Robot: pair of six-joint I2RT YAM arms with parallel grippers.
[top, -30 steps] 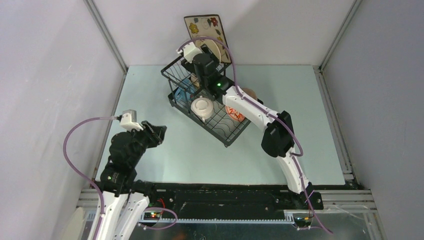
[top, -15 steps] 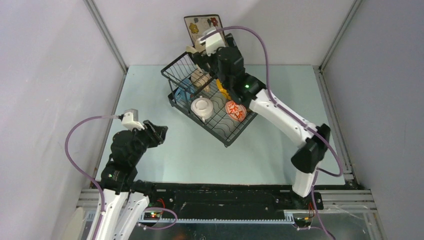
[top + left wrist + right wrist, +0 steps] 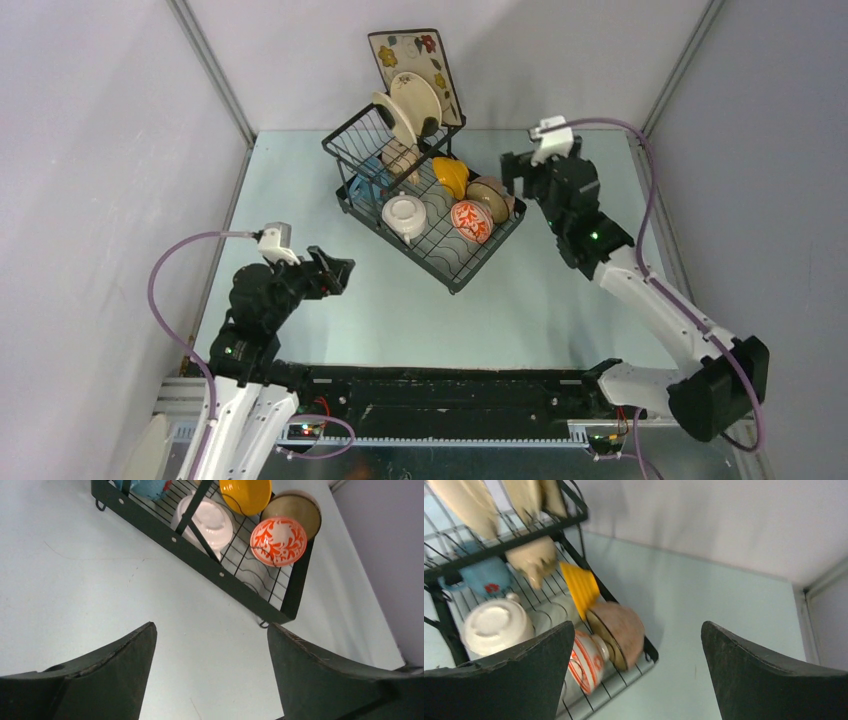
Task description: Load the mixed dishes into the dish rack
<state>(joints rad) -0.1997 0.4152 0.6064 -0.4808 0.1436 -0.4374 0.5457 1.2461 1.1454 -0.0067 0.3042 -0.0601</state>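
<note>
The black dish rack [image 3: 460, 270] stands at the back middle of the table. Its flat section holds the white two-handled bowl [image 3: 404, 215], red-patterned bowl [image 3: 470, 221], orange-yellow bowl [image 3: 450, 176] and tan bowl [image 3: 490, 197]. The blue mug and beige mug sit under the basket, which holds the cream round plate [image 3: 410, 105] and square floral plate [image 3: 412, 58]. My right gripper [image 3: 520, 170] is open and empty, just right of the rack. My left gripper [image 3: 335, 272] is open and empty, near left of the rack. The rack also shows in both wrist views [image 3: 200, 557] [image 3: 574, 517].
Grey walls enclose the pale table on three sides. A metal rail [image 3: 660, 220] runs along the table's right edge. Bare table surface [image 3: 400, 310] lies between the rack and the arm bases.
My right arm has pulled back from over the rack's basket and swung right, its gripper empty. The cream round plate now stands in the basket. My left gripper shifted slightly right.
</note>
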